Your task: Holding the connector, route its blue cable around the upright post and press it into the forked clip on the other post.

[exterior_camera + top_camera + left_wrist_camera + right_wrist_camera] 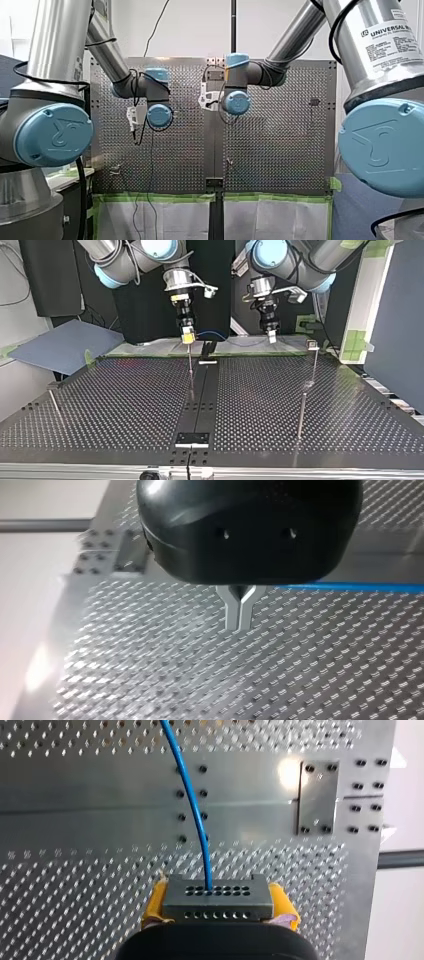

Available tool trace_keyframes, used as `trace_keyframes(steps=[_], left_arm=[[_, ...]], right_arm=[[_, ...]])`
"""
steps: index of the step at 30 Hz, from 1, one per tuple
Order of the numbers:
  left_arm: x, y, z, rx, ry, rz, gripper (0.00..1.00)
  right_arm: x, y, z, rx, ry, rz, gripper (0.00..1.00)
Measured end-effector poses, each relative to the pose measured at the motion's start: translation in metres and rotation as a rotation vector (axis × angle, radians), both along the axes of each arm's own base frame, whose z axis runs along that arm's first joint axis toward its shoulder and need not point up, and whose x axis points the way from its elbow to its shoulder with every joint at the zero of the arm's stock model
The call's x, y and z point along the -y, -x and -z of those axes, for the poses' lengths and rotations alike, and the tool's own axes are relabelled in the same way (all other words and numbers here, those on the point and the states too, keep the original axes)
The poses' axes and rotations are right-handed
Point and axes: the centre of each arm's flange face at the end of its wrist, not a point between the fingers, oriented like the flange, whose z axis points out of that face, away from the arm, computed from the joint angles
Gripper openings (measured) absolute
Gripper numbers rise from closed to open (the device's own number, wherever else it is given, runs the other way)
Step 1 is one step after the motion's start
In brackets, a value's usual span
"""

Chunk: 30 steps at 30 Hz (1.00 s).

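Yellow pads of my right gripper (220,912) are shut on a grey connector block (218,896). Its blue cable (192,805) runs from the block's face ahead over the perforated table. In the top view my right gripper (188,336) hangs just above a thin upright post (190,369). The blue cable (214,332) shows behind, between the two grippers. My left gripper (271,336) hangs at that view's right, near a post with a small head (313,345). In the left wrist view its metal fingers (239,612) are shut together on nothing, with the blue cable (350,586) beside them.
Two more thin posts stand on the table, one in the top view's right half (301,412) and one near its left edge (54,401). A dark centre strip (202,390) with small plates runs down the table's middle. Green tape (160,198) marks the edge by the arms.
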Motion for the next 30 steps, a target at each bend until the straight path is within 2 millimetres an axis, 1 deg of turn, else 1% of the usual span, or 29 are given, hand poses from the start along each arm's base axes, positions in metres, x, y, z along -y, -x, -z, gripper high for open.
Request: trace_keyframes(steps=[3,15,20,26,27,30], left_arm=[[-0.003,-0.003,-0.016,0.018,0.024,-0.017,0.00],[-0.024,-0.006,-0.070,0.067,0.083,-0.077,0.00],[-0.033,-0.011,-0.099,0.100,0.099,-0.096,0.00],[-0.051,-0.017,-0.133,0.140,0.115,-0.102,0.00],[-0.055,-0.018,-0.141,0.149,0.114,-0.102,0.00],[-0.064,-0.022,-0.158,0.166,0.112,-0.102,0.00]], right_arm=[[0.002,-0.006,-0.009,-0.001,0.003,-0.022,0.00],[0.012,-0.022,-0.052,0.003,0.014,-0.068,0.00],[0.014,-0.030,-0.068,0.001,0.018,-0.103,0.00],[0.017,-0.038,-0.087,-0.002,0.021,-0.133,0.00],[0.017,-0.039,-0.091,-0.002,0.020,-0.135,0.00],[0.021,-0.043,-0.104,0.008,0.027,-0.141,0.00]])
